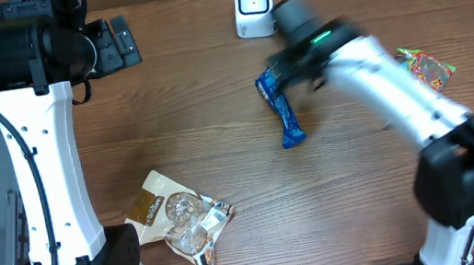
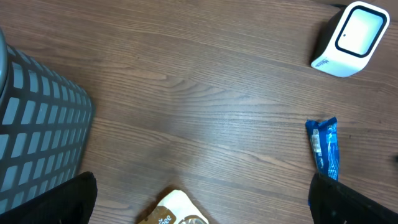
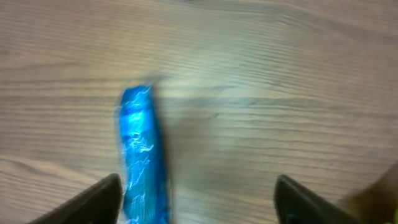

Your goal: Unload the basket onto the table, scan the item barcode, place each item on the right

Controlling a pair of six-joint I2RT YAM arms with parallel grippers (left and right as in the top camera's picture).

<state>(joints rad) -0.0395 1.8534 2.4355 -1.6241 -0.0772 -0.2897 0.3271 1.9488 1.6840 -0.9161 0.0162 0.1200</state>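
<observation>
- Plainly, the blue snack bar lies flat on the wooden table, right of centre and a little below the scanner, long and narrow with crimped ends and a crinkly, shiny foil wrapper.
- The right gripper hangs over the bar's upper end. Its two dark fingers are partly open and closing, with the bar on the table between them, closer to one finger and not pinched.
- The right arm reaches in from the lower right corner, a white sleeve slanting up and left to a black wrist with a small green light. That end looks blurred from above.
- The scanner stands near the far edge of the table, a small white rounded box with a dark-rimmed window.
- The left gripper is held high at the far left corner, fingers splayed and empty. Its white arm runs straight up the left side from a black base joint.
- A clear bag of cookies with a brown-and-cream label lies near the left arm's base.
- A bright, multicoloured candy packet sits beside the right arm.
- A grey, grid-walled basket stands at the left edge.
</observation>
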